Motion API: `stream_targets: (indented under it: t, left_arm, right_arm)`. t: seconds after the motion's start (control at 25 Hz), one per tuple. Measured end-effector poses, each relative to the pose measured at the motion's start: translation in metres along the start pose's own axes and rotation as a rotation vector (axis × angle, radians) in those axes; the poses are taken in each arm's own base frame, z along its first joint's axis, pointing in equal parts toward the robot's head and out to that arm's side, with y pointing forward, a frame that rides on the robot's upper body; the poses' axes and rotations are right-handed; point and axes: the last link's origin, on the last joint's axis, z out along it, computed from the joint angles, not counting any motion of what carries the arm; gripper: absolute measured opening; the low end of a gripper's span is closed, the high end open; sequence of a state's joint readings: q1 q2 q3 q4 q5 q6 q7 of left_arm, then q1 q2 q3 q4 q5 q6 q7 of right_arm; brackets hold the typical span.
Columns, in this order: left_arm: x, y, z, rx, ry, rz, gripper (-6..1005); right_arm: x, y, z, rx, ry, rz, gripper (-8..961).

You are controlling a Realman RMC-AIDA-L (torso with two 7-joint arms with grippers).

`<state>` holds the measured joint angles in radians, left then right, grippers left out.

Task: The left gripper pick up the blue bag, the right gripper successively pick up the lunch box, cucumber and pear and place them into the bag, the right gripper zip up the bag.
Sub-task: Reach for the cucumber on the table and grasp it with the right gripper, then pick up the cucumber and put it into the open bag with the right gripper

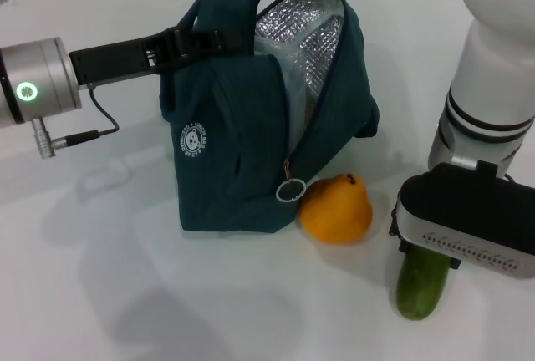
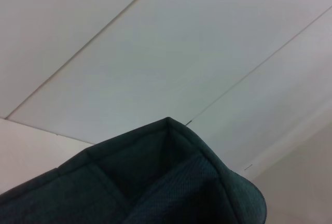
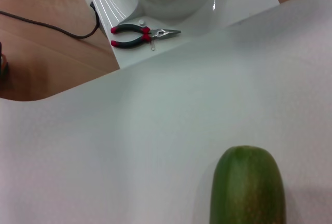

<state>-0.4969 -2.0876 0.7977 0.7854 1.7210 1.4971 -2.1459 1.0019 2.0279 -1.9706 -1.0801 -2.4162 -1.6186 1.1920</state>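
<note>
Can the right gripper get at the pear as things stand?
Probably yes. The pear lies uncovered on the table beside the blue bag, nothing over it. The right gripper is over the cucumber close by; its fingers are on either side of it, so it may need to deal with that first.

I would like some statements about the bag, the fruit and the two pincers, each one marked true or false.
1. The dark teal-blue fabric bag is zipped shut. False: it gapes open, showing silver foil lining.
2. The orange-yellow pear lies on the table beside the bag. True.
3. The left pincer reaches the top of the bag at its handles. True.
4. The long dark green cucumber is inside the bag. False: it is outside, under the right pincer.
5. A lunch box stands beside the pear. False: none shows on the table.
</note>
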Motion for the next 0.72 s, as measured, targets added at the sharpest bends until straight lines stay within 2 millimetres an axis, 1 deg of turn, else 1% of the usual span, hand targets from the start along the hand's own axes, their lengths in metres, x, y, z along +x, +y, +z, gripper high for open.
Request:
stream_targets:
  t: [0.08, 0.24, 0.44, 0.72]
  left_arm:
    - [0.0, 0.0, 0.0, 0.0, 0.0, 0.0, 50]
    - [0.0, 0.0, 0.0, 0.001, 0.001, 0.0, 50]
    - [0.0, -0.001, -0.001, 0.003, 0.003, 0.001, 51]
    - [-0.001, -0.001, -0.002, 0.007, 0.002, 0.002, 51]
  right_arm:
    - [0.0, 0.0, 0.0, 0.003, 0.002, 0.001, 581]
    - [0.0, -0.002, 0.0, 0.012, 0.012, 0.003, 581]
    - [-0.004, -0.008, -0.007, 0.039, 0.036, 0.007, 580]
    - [-0.01, -0.007, -0.011, 0.045, 0.044, 0.014, 577]
